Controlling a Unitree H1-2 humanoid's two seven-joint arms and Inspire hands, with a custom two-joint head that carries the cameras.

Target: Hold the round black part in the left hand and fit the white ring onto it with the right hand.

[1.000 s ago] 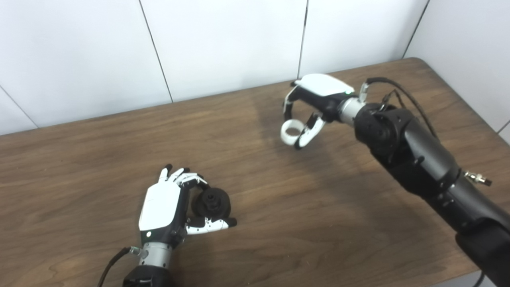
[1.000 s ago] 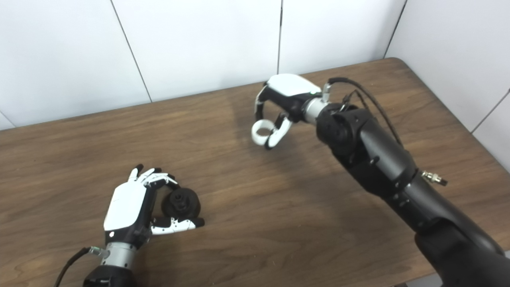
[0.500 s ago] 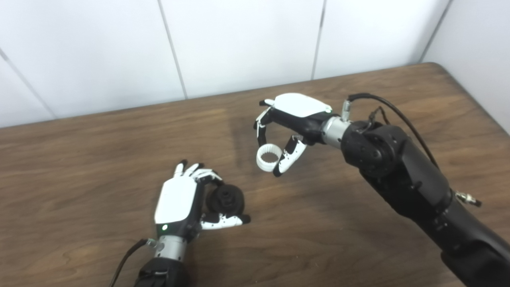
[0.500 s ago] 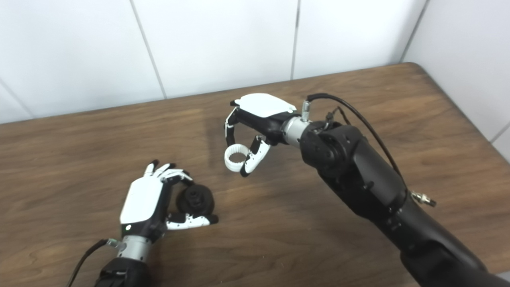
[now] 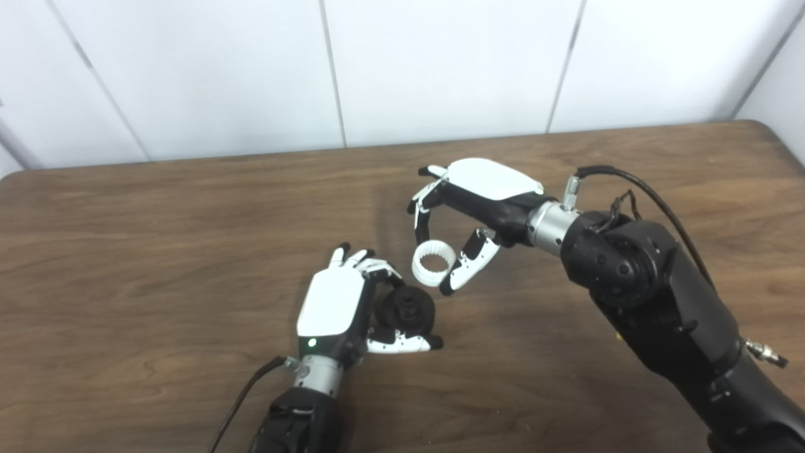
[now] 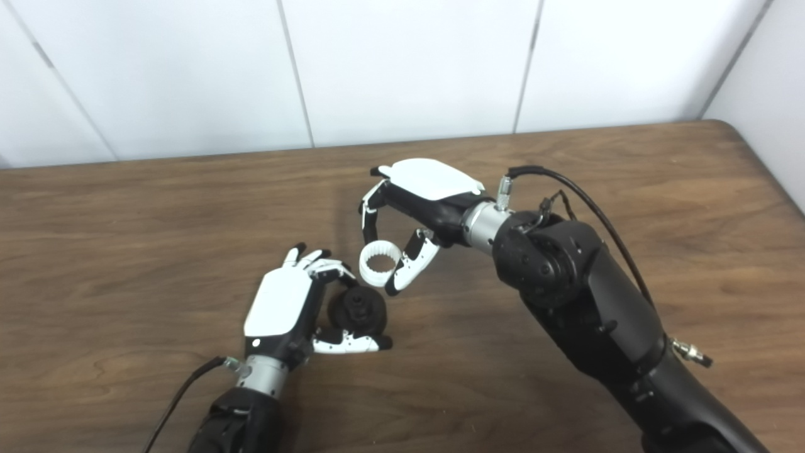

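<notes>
over the wooden table [image 5: 157, 207] the right hand [image 5: 478, 207], pinching the white ring [image 5: 433, 265], has swung in close above the black part [image 5: 407, 309] gripped in the left hand [image 5: 343, 308], so fitting looks next.

A brown wooden table [image 5: 157, 207] with visible grain filled the scene. Behind it stood a white panelled wall [image 5: 440, 63] split by thin dark seams, meeting a side wall [image 6: 780, 107] at right.
</notes>
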